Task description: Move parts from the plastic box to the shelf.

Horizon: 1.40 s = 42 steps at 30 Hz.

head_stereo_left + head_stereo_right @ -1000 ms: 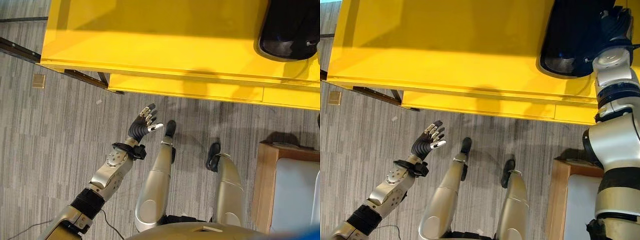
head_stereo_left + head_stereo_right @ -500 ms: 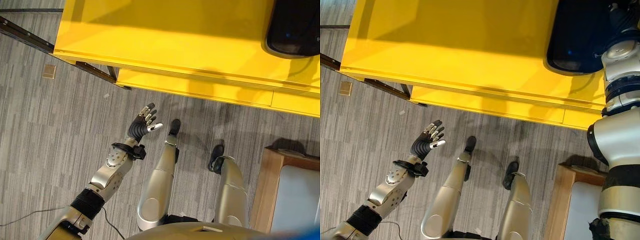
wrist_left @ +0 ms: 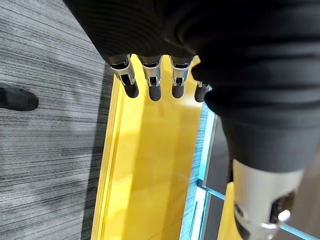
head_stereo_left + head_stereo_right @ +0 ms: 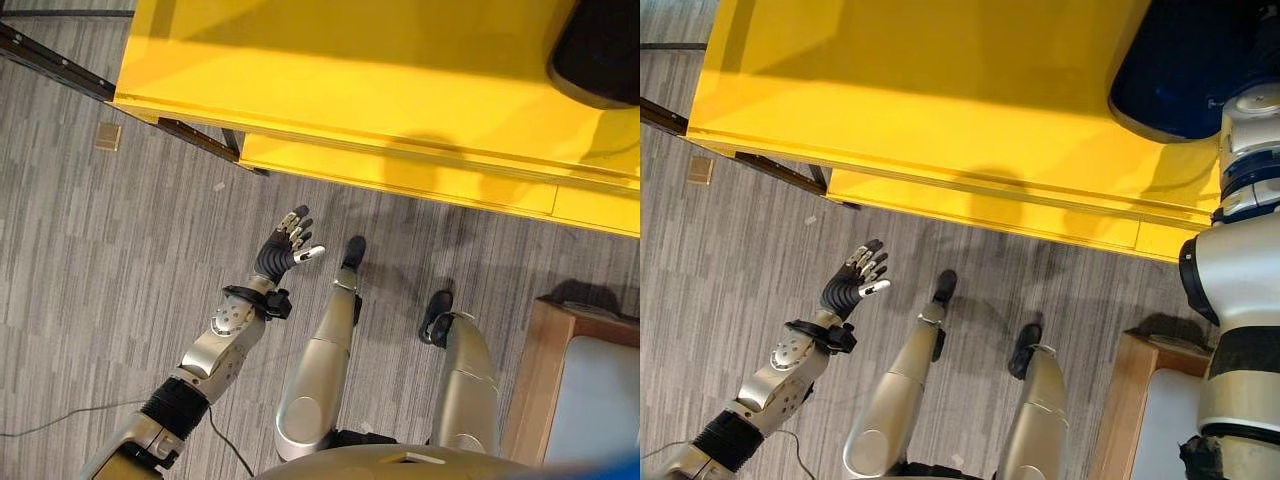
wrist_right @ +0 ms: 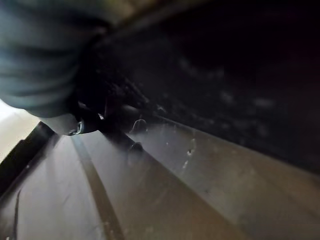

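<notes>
A yellow counter (image 4: pixel 330 70) stands over grey striped carpet (image 4: pixel 90 260). The left hand (image 4: pixel 285 245) hangs below the counter's edge, fingers relaxed and empty. The right hand (image 5: pixel 107 117) is inside a dark box (image 4: pixel 1190 70) on the counter; its fingers cannot be told.

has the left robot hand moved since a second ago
No. The left robot hand hangs open at the same spot; the yellow table, floor and crate all shifted, so the camera moved.

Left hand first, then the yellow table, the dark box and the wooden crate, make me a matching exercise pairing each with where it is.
Things:
1. left hand
2. yellow table
3. dark box
4. wooden crate

Places:
A. on the table's right end
B. on the floor at lower right
C. open, raised above the carpet
D. spanning the top of the eye views

Pairs: 1-C, 2-D, 3-A, 4-B
</notes>
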### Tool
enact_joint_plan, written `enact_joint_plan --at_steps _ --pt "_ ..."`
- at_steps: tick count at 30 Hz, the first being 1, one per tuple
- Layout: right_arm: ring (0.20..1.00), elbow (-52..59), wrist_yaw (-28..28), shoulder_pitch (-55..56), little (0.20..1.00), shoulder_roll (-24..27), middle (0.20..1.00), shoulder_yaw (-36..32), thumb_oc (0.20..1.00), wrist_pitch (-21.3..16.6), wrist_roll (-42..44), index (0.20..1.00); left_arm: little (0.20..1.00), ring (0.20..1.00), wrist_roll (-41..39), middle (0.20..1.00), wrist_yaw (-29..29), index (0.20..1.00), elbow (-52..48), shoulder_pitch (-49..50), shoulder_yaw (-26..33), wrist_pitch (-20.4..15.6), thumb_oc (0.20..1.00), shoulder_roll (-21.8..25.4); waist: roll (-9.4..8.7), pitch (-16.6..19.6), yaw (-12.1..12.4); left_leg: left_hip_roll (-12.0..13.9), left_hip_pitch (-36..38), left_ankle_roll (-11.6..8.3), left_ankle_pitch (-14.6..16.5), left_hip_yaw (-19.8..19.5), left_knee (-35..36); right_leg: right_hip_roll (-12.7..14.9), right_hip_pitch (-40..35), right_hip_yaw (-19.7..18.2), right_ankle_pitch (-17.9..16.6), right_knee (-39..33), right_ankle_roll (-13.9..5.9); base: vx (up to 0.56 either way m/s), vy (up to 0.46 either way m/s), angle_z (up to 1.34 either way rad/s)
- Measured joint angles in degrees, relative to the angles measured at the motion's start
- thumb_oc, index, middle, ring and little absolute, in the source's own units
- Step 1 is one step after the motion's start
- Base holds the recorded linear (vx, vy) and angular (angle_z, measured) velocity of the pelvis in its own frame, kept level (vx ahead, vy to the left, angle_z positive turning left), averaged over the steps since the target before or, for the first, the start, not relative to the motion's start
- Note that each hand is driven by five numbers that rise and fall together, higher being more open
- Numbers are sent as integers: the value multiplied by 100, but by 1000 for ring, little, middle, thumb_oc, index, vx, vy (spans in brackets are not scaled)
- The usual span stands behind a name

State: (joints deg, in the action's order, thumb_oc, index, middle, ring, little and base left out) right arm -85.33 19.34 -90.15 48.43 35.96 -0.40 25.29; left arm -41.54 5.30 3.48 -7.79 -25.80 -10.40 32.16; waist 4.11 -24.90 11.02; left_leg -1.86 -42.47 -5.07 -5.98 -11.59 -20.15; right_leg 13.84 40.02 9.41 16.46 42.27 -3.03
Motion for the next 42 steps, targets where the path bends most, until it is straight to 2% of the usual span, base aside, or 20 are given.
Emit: enact_joint_plan --at_steps 11,12,13,14,16,27,37,42 --pt "200 3 111 -18 200 -2 200 -151 200 0 155 200 1000 1000 -10 1000 -1 1000 0 2 -2 0 1000 18 8 6 128 -29 -63 23 -6 -11 -19 31 86 3 18 84 10 0 0 0" --pt "382 4 111 -23 382 -2 382 -148 382 0 152 382 1000 1000 -11 1000 0 1000 0 2 0 0 1000 26 8 6 131 -31 -64 23 -7 -14 -26 33 85 4 21 94 10 0 0 0" --pt "856 5 111 -23 856 -3 856 -119 856 0 148 856 1000 1000 -11 1000 0 1000 0 3 -2 0 1000 25 8 5 131 -33 -65 23 -7 -17 -28 33 85 4 22 99 10 0 0 0" --pt "1000 5 111 -23 1000 -4 1000 -68 1000 1 137 1000 1000 1000 -11 1000 -1 1000 0 3 -3 0 1000 25 8 5 131 -35 -66 23 -7 -19 -34 34 85 5 23 109 9 0 0 0" --pt "1000 47 111 -27 1000 -5 1000 141 1000 0 51 1000 1000 1000 -11 1000 -1 1000 0 6 -1 -5 1000 27 8 6 124 -34 -65 23 -7 -23 -46 34 86 4 25 123 12 0 0 0" --pt "1000 334 125 -222 1000 -28 1000 156 1000 -64 30 1000 1000 1000 -20 1000 -1 1000 0 26 0 -14 1000 83 -2 13 106 -33 -75 23 -8 -23 -97 34 97 -2 26 161 16 0 0 0" --pt "1000 635 186 -478 1000 -76 1000 154 1000 -136 37 1000 1000 1000 -39 1000 -6 1000 2 166 27 -17 1000 256 -72 67 84 -16 -62 24 -8 -8 -113 21 90 -18 11 158 22 0 0 0" --pt "1000 765 357 -512 1000 -139 1000 125 1000 -230 46 1000 1000 1000 -41 1000 -11 1000 5 200 58 -18 1000 263 -169 118 49 2 23 28 -4 -3 -103 4 -10 -19 -3 104 22 0 0 0"
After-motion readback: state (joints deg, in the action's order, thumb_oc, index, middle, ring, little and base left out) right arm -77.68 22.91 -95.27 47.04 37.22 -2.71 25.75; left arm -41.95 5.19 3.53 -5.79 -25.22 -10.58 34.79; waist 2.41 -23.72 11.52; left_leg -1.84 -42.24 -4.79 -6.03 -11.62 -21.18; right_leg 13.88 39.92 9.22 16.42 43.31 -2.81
